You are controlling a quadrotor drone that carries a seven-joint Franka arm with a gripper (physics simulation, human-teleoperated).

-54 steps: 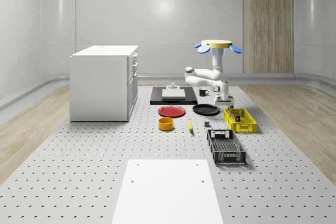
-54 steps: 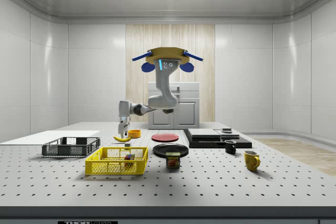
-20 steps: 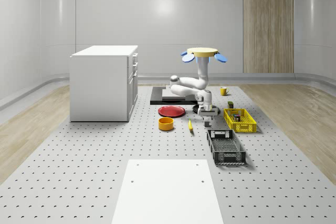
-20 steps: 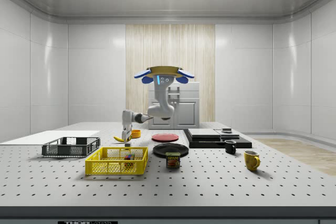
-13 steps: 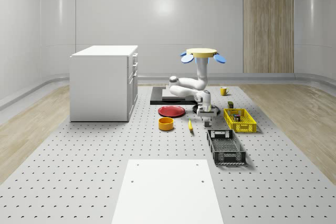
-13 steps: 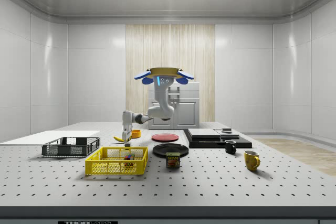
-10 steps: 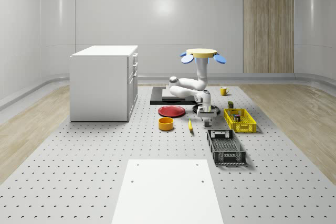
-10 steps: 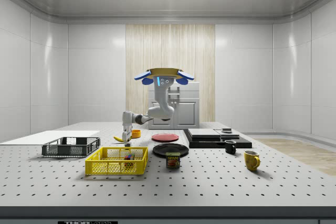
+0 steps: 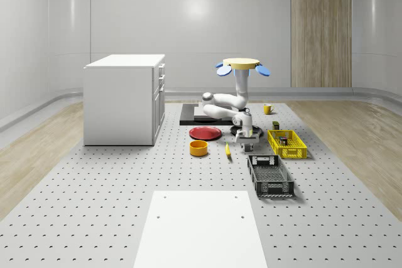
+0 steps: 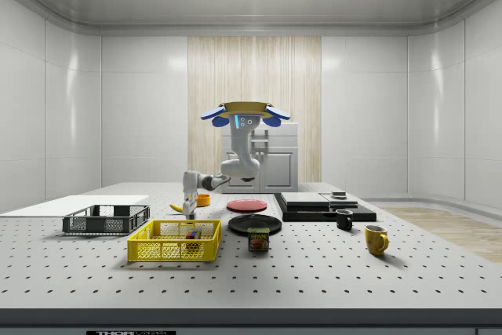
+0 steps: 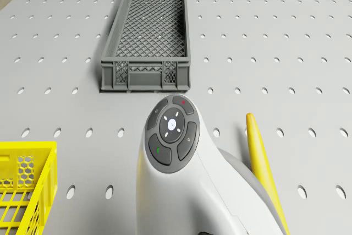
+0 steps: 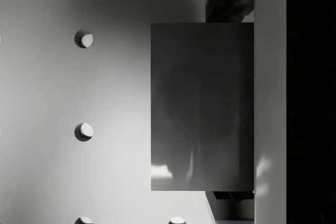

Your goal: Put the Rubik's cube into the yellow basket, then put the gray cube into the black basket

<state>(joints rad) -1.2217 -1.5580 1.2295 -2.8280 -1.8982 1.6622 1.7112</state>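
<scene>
We hover above the table (image 9: 94,218) near the black plate, our gripper (image 9: 244,149) lowered over the gray cube (image 12: 202,106) beside the black basket (image 9: 270,176); we cannot tell its grip.

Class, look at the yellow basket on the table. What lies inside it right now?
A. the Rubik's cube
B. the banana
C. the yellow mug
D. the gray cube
A: in the side view the multicoloured Rubik's cube sits inside the yellow basket.
</scene>
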